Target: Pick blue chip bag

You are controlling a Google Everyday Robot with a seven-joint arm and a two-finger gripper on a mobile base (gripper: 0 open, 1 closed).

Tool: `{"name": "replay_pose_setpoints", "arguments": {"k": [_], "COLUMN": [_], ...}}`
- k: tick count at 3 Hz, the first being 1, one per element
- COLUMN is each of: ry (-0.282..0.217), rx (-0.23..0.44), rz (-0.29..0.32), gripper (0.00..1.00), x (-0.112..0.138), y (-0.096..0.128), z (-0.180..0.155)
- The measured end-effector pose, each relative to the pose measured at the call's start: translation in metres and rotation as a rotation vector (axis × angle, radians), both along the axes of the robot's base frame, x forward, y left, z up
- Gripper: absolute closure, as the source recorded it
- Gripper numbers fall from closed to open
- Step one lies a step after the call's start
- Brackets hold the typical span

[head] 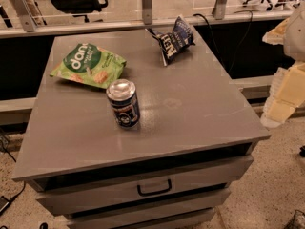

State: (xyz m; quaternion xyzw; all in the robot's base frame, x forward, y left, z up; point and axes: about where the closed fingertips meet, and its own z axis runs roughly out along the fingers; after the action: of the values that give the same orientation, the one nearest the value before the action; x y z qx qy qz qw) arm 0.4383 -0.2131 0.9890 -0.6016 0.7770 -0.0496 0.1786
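The blue chip bag (175, 39) is a small dark navy foil bag with white lettering. It lies crumpled at the back of the grey table top (190, 109), right of centre. My arm shows as pale cream segments at the right edge of the view. My gripper (279, 111) is there, off the table's right side, higher than the table top and well away from the bag. Nothing is held.
A light-green snack bag (88, 63) lies at the back left. A blue drink can (123, 103) stands upright near the middle. The table has drawers with a black handle (154, 189). A railing (143, 23) runs behind it, and a cable (233, 37) hangs at the back right.
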Motion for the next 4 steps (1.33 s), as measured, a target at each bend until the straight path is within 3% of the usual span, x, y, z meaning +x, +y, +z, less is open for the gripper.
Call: {"name": "replay_pose_setpoints", "arguments": {"k": [1, 2, 4], "ry": [0.0, -0.043, -0.043], "rx": [0.0, -0.02, -0.017], "rz": [0.0, 0.037, 0.052], "gripper": [0.0, 0.0, 0.0], "x": [0.0, -0.0082, -0.0024], "y": [0.0, 0.0085, 0.0099], "z": [0.0001, 0.0087, 0.0094]}}
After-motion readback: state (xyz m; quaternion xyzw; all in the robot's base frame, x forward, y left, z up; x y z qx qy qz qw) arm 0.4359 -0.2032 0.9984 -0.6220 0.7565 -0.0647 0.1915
